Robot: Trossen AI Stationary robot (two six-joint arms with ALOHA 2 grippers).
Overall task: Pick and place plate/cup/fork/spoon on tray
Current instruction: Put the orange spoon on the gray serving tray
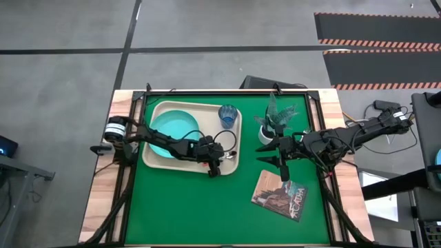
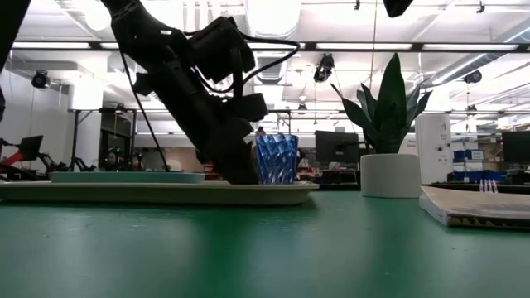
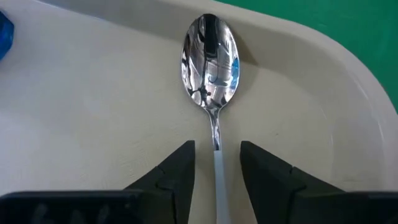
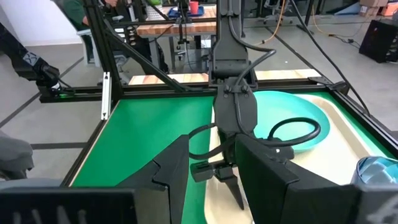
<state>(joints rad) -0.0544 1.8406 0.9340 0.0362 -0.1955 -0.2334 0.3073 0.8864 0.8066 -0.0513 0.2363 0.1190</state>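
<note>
The cream tray (image 1: 207, 114) lies on the green table. The teal plate (image 1: 172, 127) rests flat in its left part, and the blue cup (image 1: 228, 114) stands upright in its far right corner. The spoon (image 3: 210, 56) lies flat on the tray floor, its bowl near the rounded near right corner. My left gripper (image 3: 217, 146) is low over that corner (image 1: 215, 167), open. Its fingers stand on either side of the spoon's handle (image 3: 218, 168) with a gap on each side. My right gripper (image 1: 264, 154) hovers open and empty right of the tray. The fork's tines show at the right, beyond the book.
A white pot with a green plant (image 1: 270, 127) stands right of the tray's far end. A picture-covered book (image 1: 279, 195) lies at the near right. Bare green table lies in front of the tray (image 1: 179, 207).
</note>
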